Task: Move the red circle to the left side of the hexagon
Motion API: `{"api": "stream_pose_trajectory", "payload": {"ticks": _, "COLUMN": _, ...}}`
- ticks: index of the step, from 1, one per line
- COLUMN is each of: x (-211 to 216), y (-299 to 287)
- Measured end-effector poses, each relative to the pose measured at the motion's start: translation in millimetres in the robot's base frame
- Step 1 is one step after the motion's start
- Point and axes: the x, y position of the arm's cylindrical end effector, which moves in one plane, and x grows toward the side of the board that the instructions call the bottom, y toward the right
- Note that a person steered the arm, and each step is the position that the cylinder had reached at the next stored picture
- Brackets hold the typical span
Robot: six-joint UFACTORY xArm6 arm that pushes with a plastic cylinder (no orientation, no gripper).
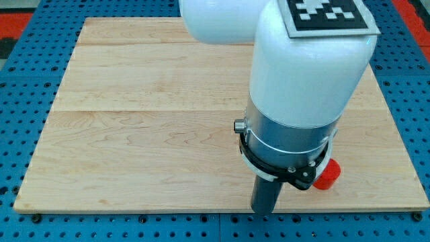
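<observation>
A red block [329,175] shows at the view's lower right on the wooden board [148,121], partly hidden behind the arm's body, so its shape is not clear. My dark rod comes down from the white and grey arm [306,87], and my tip [263,212] rests near the board's bottom edge, to the left of and slightly below the red block, apart from it. No hexagon shows in the view; the arm hides much of the board's right side.
The board lies on a blue perforated table [27,81]. A black and white marker tag [329,15] sits on top of the arm at the view's top right.
</observation>
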Motion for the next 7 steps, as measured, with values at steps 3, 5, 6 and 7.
{"api": "stream_pose_trajectory", "payload": {"ticks": 3, "x": -0.9, "y": 106.0}}
{"api": "stream_pose_trajectory", "payload": {"ticks": 5, "x": -40.1, "y": 116.7}}
{"api": "stream_pose_trajectory", "payload": {"ticks": 6, "x": -56.4, "y": 95.9}}
{"api": "stream_pose_trajectory", "payload": {"ticks": 7, "x": -64.5, "y": 46.2}}
